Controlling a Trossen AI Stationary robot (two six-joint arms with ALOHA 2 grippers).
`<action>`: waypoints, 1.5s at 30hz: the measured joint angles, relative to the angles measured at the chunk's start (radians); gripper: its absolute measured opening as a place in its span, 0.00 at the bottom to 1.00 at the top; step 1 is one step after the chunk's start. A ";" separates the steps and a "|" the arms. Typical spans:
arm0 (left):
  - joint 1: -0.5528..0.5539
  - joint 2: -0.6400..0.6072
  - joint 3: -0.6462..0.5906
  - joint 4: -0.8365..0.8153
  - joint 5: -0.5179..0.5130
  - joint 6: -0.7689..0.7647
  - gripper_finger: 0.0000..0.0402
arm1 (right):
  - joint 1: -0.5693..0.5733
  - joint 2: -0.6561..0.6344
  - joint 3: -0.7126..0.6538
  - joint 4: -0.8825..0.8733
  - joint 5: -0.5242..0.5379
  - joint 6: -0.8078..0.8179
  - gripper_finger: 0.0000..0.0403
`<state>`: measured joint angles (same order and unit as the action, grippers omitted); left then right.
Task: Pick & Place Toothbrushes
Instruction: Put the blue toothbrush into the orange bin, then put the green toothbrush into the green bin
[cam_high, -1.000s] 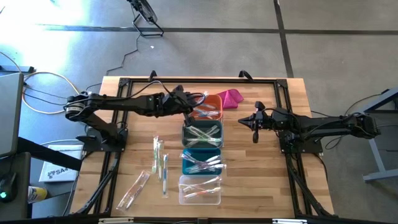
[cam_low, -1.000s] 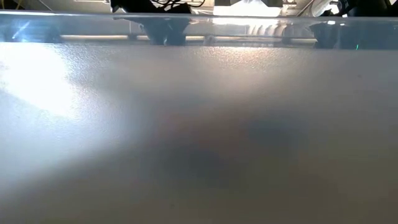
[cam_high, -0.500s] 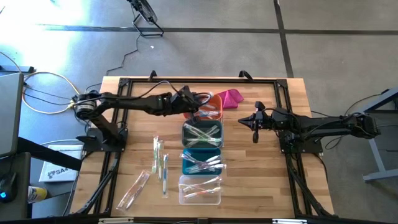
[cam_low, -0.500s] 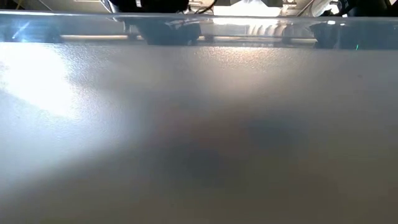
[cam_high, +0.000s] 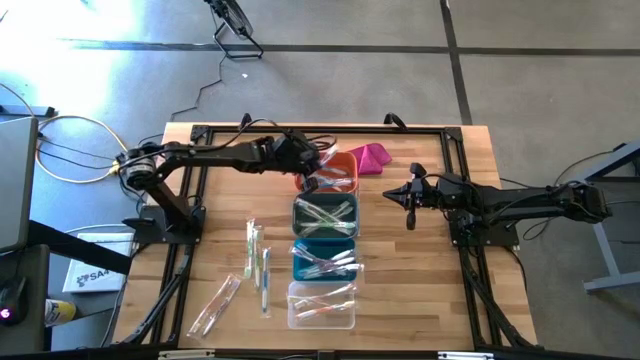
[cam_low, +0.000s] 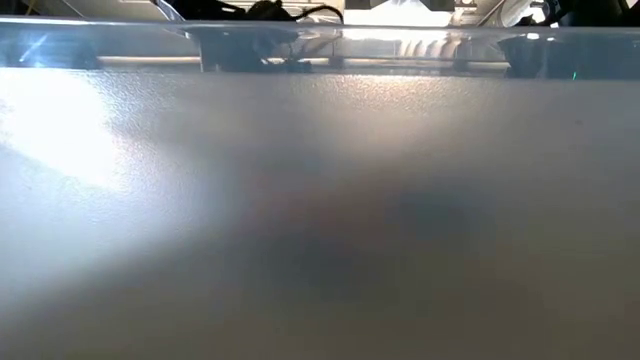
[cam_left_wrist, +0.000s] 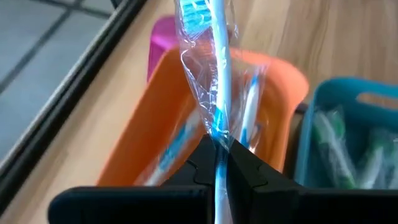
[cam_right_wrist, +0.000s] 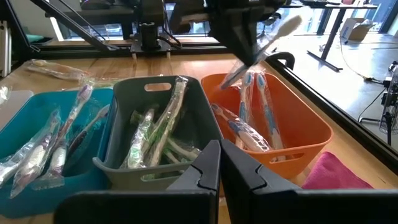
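Left wrist view: left pincer (cam_left_wrist: 219, 163) clamps a blue wrapped toothbrush (cam_left_wrist: 214, 68) over the orange bin (cam_left_wrist: 163, 124); right pincer (cam_right_wrist: 220, 163) closed, empty, beside the bins.

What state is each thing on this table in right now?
Left tool: shut on a blue wrapped toothbrush, held over the orange plastic bin.
Right tool: shut, empty, beside the bins.
Grey bin: holds green brushes.
Teal bin: holds pink brushes.
Clear bin: partly filled.
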<state>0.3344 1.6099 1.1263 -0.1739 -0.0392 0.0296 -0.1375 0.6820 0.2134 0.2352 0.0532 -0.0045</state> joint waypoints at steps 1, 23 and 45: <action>0.000 0.009 0.000 -0.007 -0.001 -0.004 0.01 | 0.000 0.000 0.000 0.000 0.000 0.000 0.01; 0.000 0.097 0.000 -0.001 -0.045 -0.027 0.20 | 0.000 0.000 0.000 0.000 0.000 0.000 0.01; -0.003 0.096 0.000 -0.060 -0.048 -0.095 0.38 | 0.000 0.000 0.000 0.000 0.000 0.000 0.01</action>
<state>0.3313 1.7061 1.1259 -0.2342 -0.0870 -0.0650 -0.1377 0.6823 0.2134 0.2352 0.0536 -0.0048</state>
